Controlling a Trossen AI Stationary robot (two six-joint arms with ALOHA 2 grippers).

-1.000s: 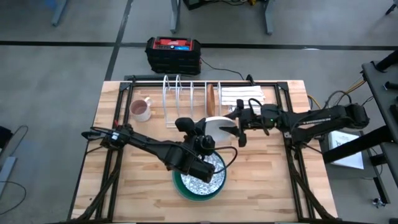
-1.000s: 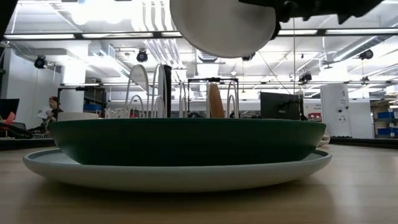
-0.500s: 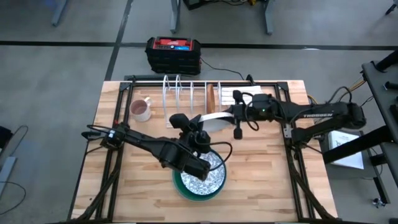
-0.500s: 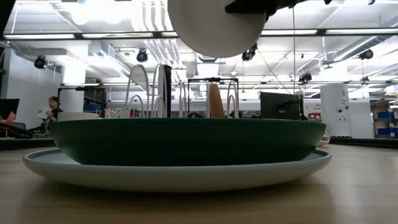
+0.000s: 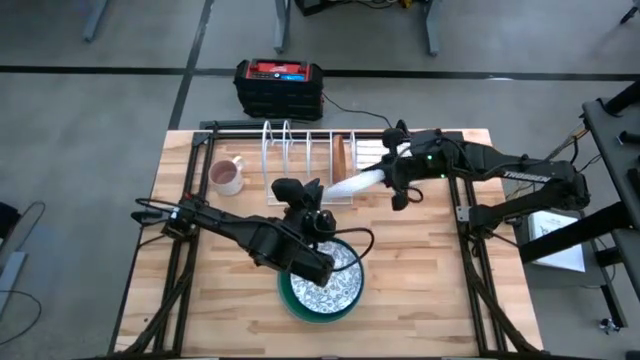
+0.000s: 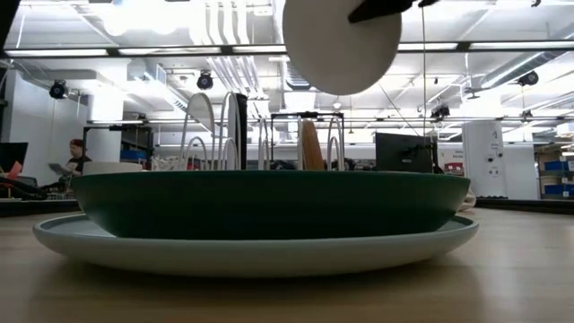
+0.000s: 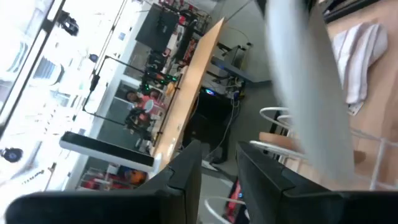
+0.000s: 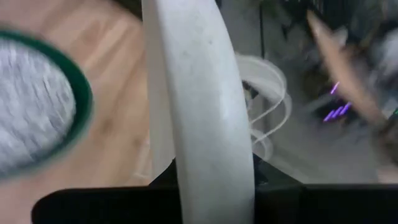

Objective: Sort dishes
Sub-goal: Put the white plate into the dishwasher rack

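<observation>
White plate, handed over a second ago, is now clamped in the right gripper jaws and carried toward the wire rack, while the left gripper jaws are released.

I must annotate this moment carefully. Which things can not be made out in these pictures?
- High view: the pale mint plate under the dark green round plate is hidden.
- Low view: the right gripper holding the white round plate is cut off by the top edge.
- Left wrist view: that white plate is blurred.

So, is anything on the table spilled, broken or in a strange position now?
Nothing stands out. The right hand holds the white plate on edge near the dish rack; the other plates sit neatly stacked, and the mug is upright.
</observation>
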